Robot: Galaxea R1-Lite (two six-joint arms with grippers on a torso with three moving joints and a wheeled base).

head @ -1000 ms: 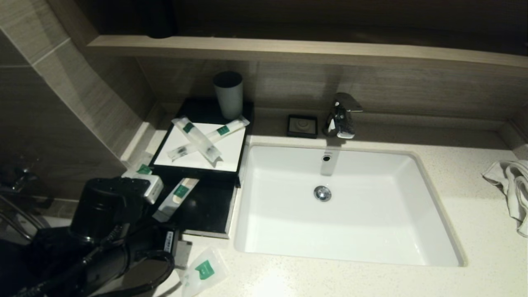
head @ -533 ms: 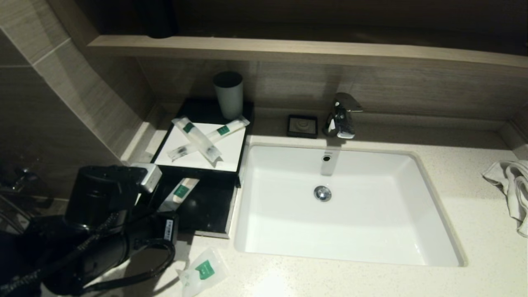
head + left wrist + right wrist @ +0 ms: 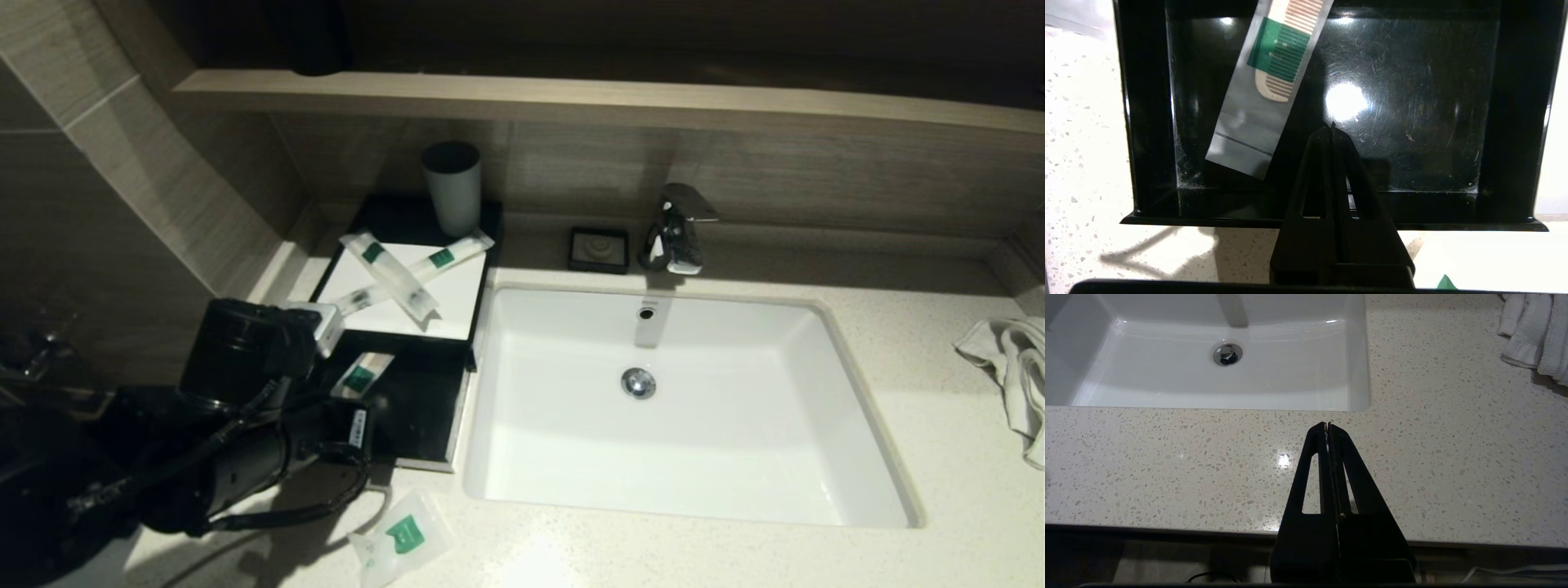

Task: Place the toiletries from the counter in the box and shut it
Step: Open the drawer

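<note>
With its fingers pressed together and holding nothing, your left gripper point(image 3: 1332, 127) hangs over the pulled-out drawer of the low black rectangular box point(image 3: 1412, 122), where one slim translucent packet with a green label point(image 3: 1267, 87) lies; your right gripper point(image 3: 1327, 426), fingers likewise together, is parked above the speckled cream bench point(image 3: 1188, 457).

The black left arm point(image 3: 245, 392) has swung in over the pulled-out glossy black drawer point(image 3: 416, 408), now hiding more of the translucent green-labelled comb packet point(image 3: 359, 376) and the small packet at the drawer's corner.
</note>
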